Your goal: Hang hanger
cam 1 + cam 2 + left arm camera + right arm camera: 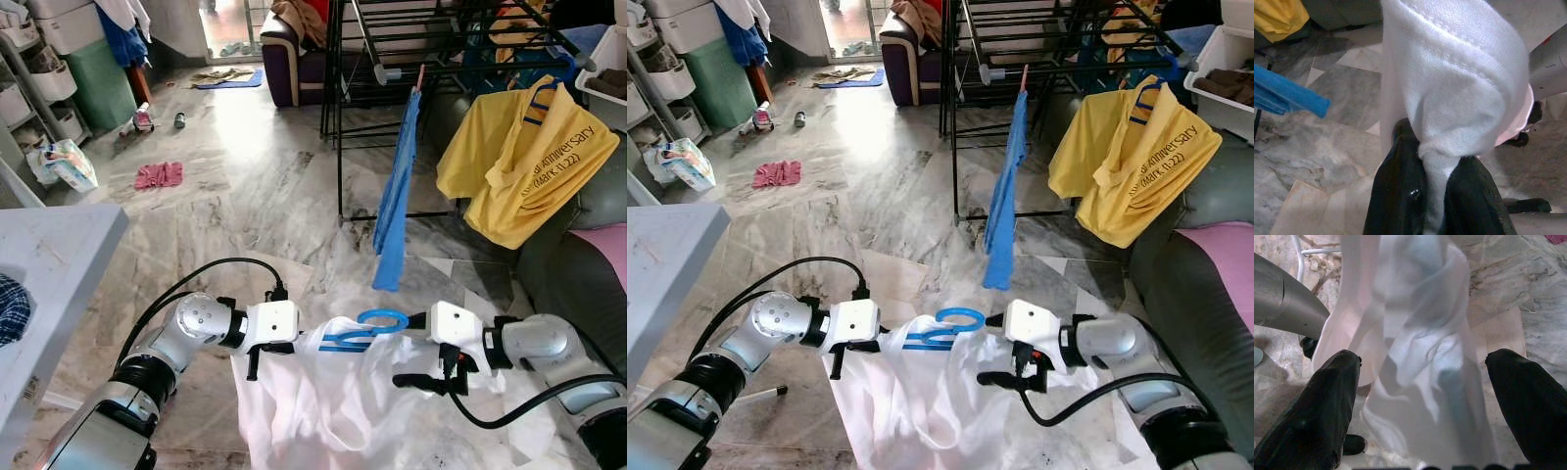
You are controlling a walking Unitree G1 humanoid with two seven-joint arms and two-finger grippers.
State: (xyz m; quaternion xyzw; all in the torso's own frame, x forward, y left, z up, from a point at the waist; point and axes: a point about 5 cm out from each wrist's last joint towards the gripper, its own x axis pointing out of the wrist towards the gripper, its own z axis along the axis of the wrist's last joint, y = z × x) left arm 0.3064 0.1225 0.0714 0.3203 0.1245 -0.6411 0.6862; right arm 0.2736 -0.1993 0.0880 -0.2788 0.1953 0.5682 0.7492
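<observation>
A white garment (333,401) hangs low in front of the robot, held only by its left arm above the marble floor (245,186), with a blue hanger (367,328) already threaded through the neck so its hook pokes out on top. The left pincer (1435,196) is clamped on a bunched fold of the white cloth, holding that shoulder up. The right pincer (1420,401) has its fingers spread wide apart with cloth draped between them, so the garment hangs free there. The shirt looks thin, soft and limp. A black drying rack (392,59) stands ahead, likely the target, holding a blue cloth (397,196) and a yellow shirt (524,157)
</observation>
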